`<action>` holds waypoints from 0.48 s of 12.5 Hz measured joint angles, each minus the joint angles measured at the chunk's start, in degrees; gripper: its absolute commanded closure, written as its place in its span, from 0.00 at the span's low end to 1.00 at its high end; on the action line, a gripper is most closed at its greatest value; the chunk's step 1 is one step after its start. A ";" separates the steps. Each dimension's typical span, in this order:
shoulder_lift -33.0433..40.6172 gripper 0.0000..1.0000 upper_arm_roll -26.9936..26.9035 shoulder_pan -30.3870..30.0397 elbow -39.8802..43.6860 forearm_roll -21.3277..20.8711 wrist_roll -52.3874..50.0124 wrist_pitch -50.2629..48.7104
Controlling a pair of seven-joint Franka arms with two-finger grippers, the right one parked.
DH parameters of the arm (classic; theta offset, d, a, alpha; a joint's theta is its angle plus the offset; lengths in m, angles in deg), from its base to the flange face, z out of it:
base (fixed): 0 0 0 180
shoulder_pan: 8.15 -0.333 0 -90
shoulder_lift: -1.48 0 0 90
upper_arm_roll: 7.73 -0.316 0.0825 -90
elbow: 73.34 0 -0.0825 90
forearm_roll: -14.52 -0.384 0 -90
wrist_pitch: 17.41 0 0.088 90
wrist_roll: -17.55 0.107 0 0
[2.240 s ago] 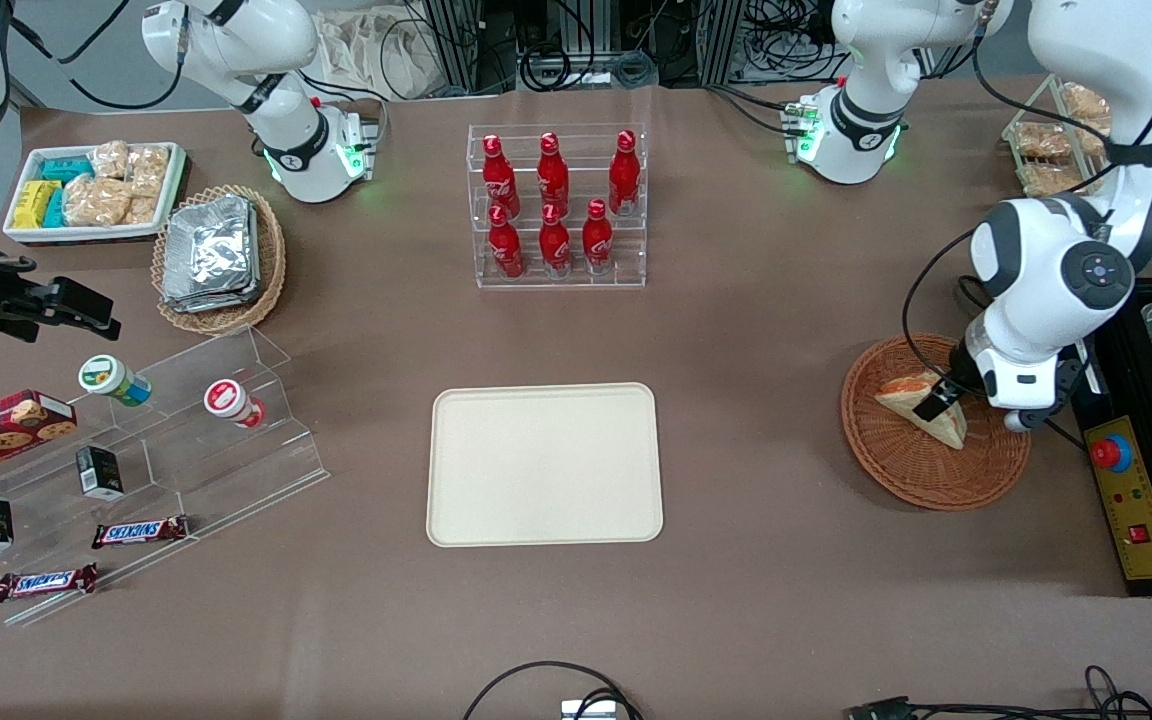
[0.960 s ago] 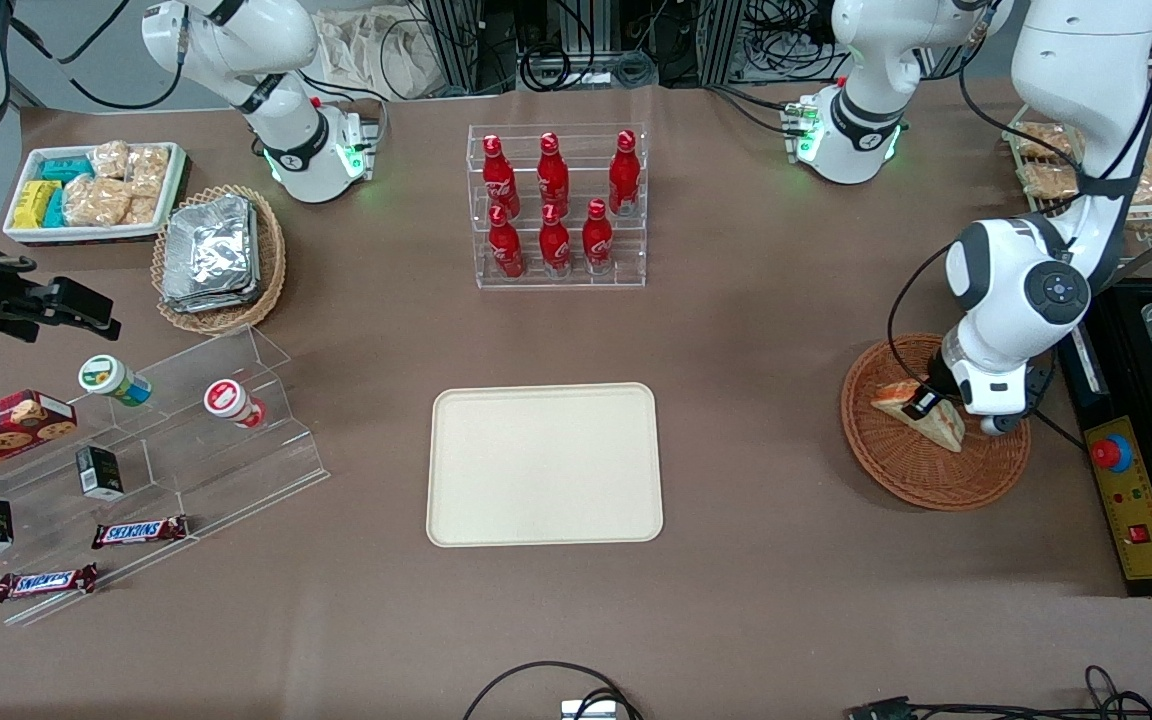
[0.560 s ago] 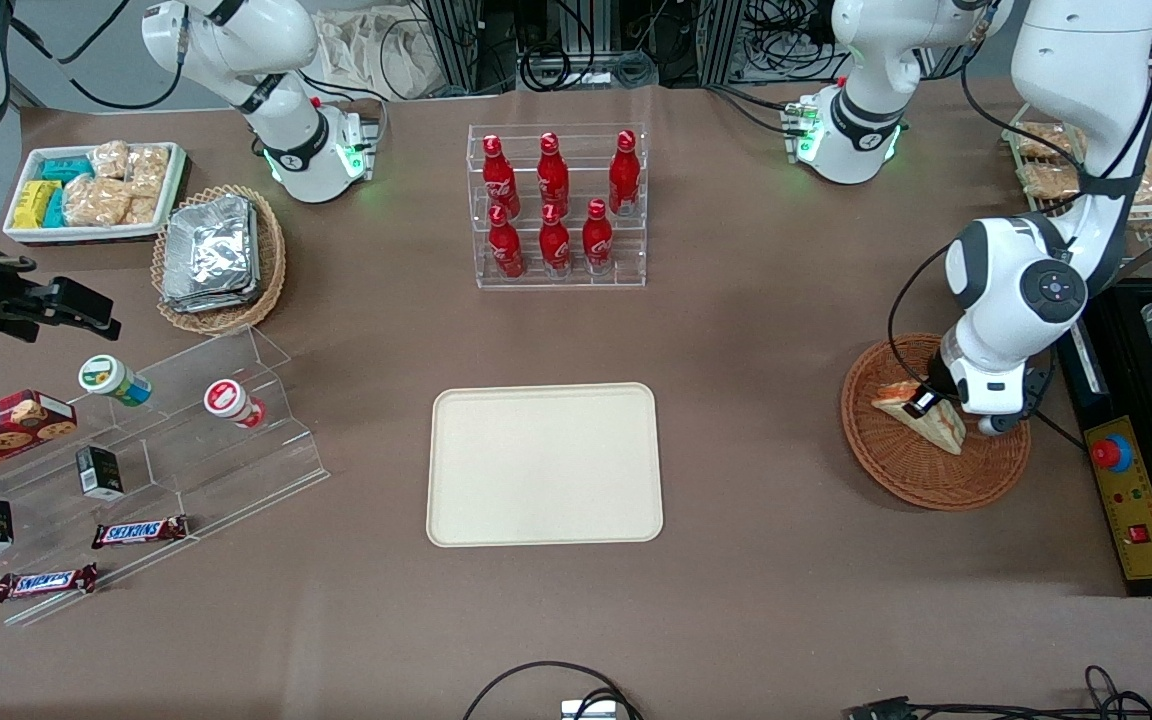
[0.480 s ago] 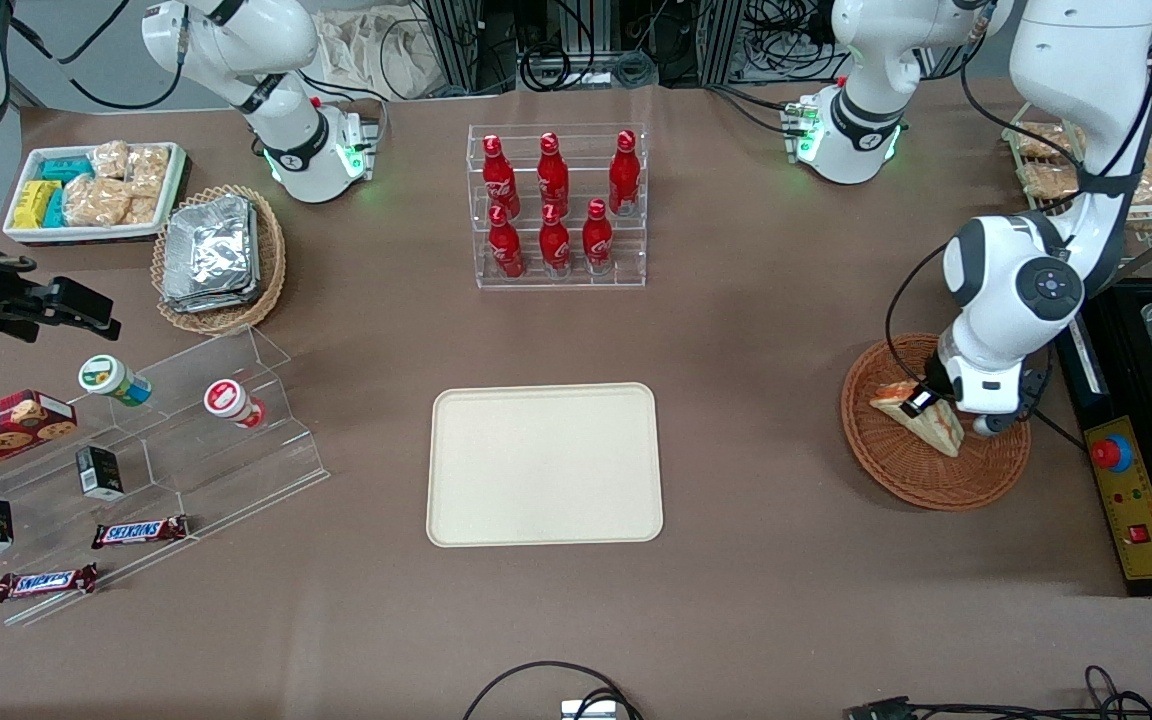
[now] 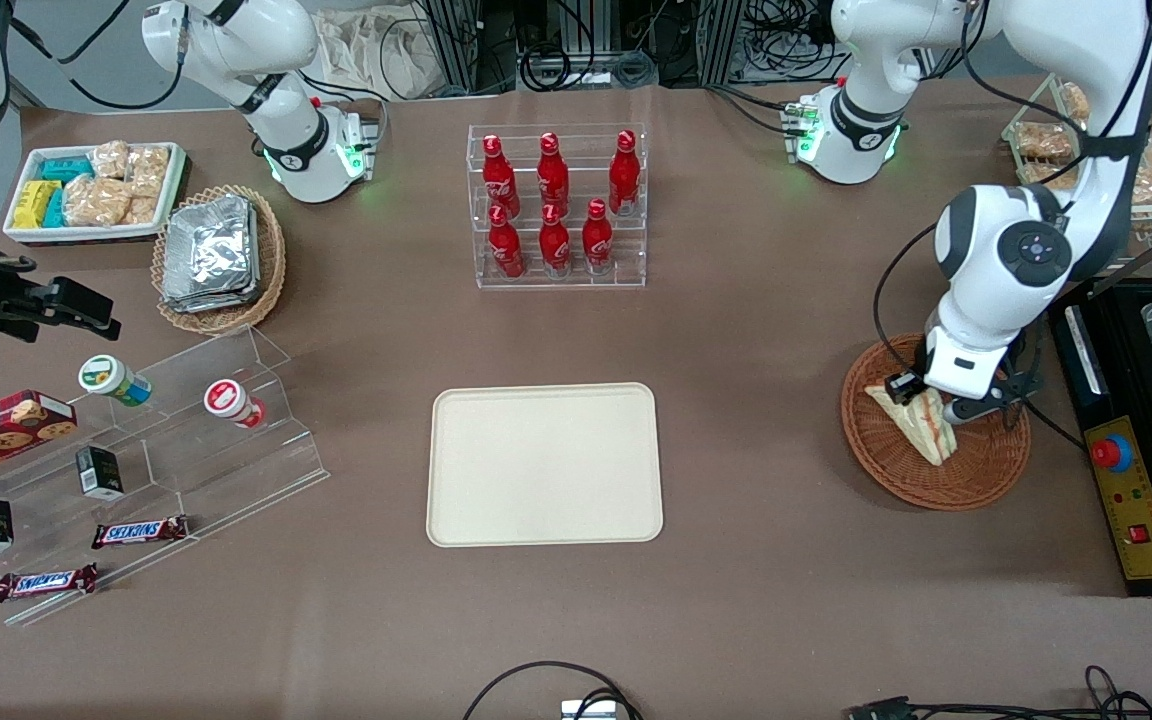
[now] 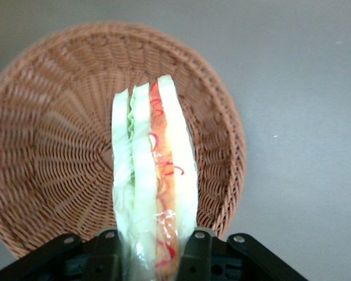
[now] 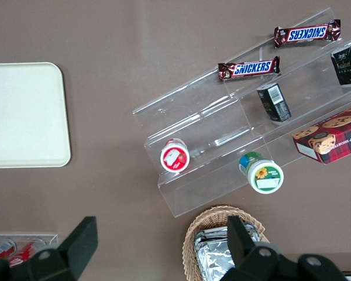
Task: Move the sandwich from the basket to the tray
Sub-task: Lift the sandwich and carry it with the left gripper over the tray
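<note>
The sandwich (image 5: 921, 424) is a wrapped white-bread wedge with red-orange and green filling. My left gripper (image 5: 926, 398) is shut on it and holds it edge-up in the reddish-brown wicker basket (image 5: 896, 470), at the working arm's end of the table. In the left wrist view the sandwich (image 6: 155, 181) stands between the two black fingers (image 6: 198, 254), with the basket (image 6: 52, 146) below it. The cream tray (image 5: 544, 463) lies flat in the middle of the table, nearer to the front camera than the bottle rack, and also shows in the right wrist view (image 7: 23, 114).
A clear rack of red bottles (image 5: 556, 205) stands farther from the front camera than the tray. A tan basket of foil packs (image 5: 216, 255), a white snack bin (image 5: 91, 190) and a clear stepped stand (image 5: 136, 470) lie toward the parked arm's end. A black box with a red button (image 5: 1126, 480) is beside the basket.
My left gripper has closed on the sandwich and shifted slightly toward the tray. The sandwich has turned from lying flat to standing on edge, still in the basket.
</note>
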 measured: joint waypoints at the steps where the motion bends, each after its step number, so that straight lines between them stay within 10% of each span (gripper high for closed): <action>1: 1.00 0.74 0.30 0.00 0.78 -0.02 1.89 -2.03; 6: 2.94 0.74 8.05 0.24 14.16 0.10 4.82 -19.63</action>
